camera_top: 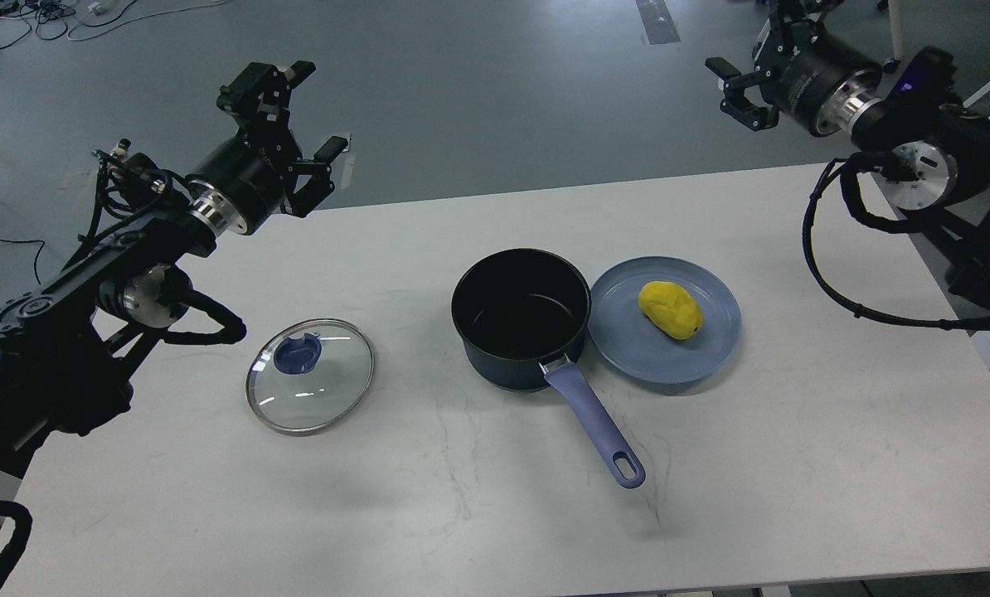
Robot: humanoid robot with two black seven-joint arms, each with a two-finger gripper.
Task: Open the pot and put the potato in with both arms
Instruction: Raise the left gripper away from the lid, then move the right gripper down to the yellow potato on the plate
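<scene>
At frame centre my saucepan [521, 330] stands uncovered, its glass lid [310, 375] parked lower left to clear the way. The potato [670, 309] waits on the blue plate [628, 348] (touching the pan). My left gripper [300, 112], upper left, hangs open and empty; my right gripper [731, 87], upper right, is open and empty too.

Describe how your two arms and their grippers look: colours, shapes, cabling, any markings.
Both arms are black and jointed, built from thick cylindrical segments with bright silver rings at the joints. Black cables loop loosely alongside each one. The left gripper and right gripper are black, angular, two-fingered pieces mounted on round black wrist housings. The right housing carries faint pale lettering, too small to read. No sleeves or coloured markings show.
</scene>
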